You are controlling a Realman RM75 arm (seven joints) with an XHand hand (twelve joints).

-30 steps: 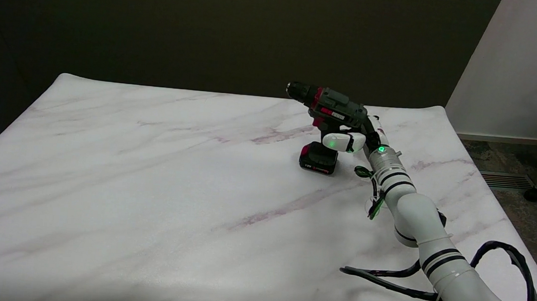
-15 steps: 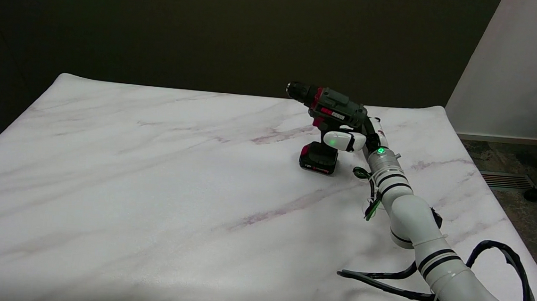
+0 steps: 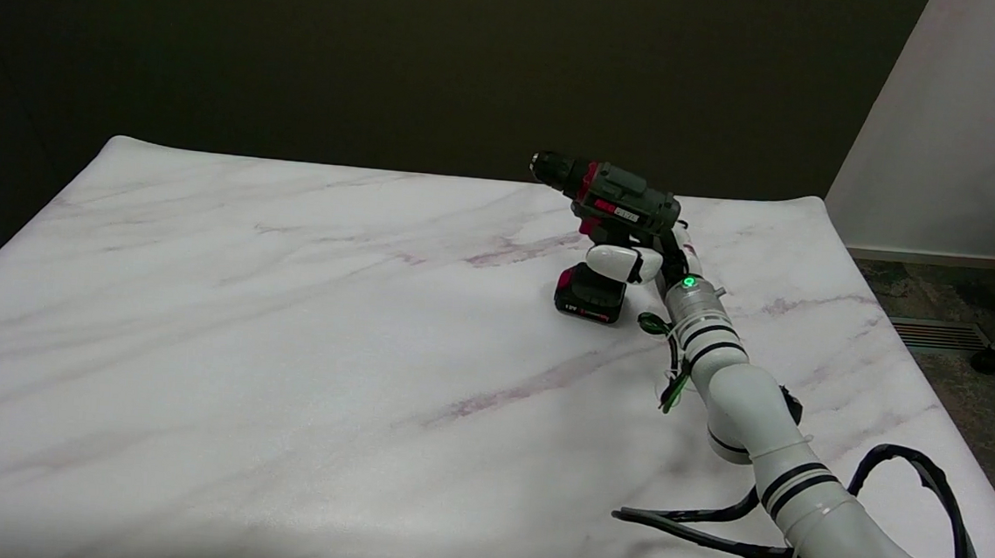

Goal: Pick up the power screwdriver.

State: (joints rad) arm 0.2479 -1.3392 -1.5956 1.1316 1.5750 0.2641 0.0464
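The power screwdriver (image 3: 605, 225) stood upright on its battery slightly right of center on the surface (image 3: 283, 343), its handle wrapped by the robot hand (image 3: 634, 261), whose partial hold risked tipping the top-heavy tool.

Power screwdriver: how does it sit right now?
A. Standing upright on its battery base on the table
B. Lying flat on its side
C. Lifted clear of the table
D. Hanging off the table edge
A: the power screwdriver stands on its battery base on the marble table, with the right hand at its handle.
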